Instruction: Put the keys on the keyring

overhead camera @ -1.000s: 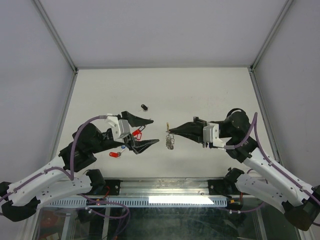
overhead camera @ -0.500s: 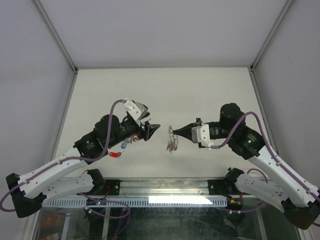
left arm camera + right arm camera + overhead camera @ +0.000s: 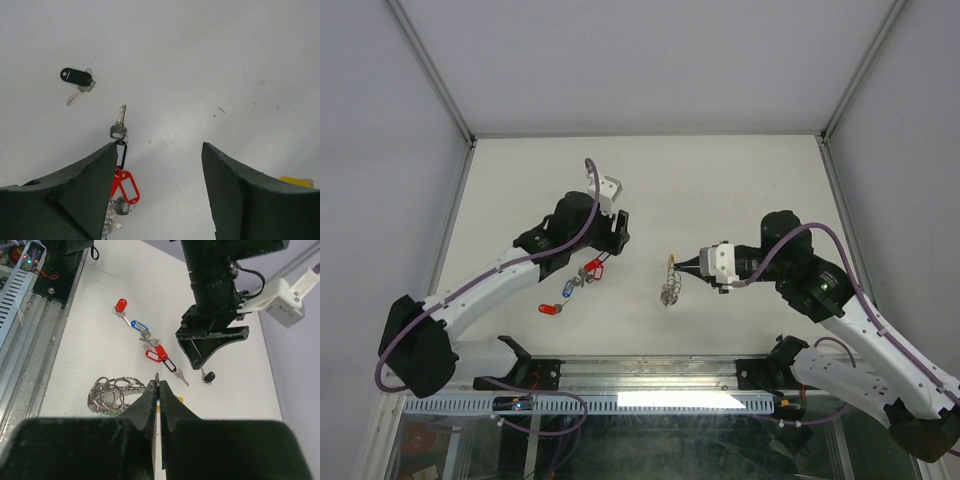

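Matte white table (image 3: pixel 720 180), bare and roomy toward far edge. Left gripper (image 3: pixel 616 228) spread wide above scattered silver keys (image 3: pixel 592 268) with red, blue and black plastic tags, left of centre. Right gripper (image 3: pixel 684 265) clenched on thin wire keyring (image 3: pixel 668 292), mid-table.

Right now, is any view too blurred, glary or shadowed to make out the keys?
Top view: even light, keys sharp but tiny, glare on the near rail. Left wrist view: crisp, soft shadows. Right wrist view: the right gripper looms dark, rings beyond are clear.
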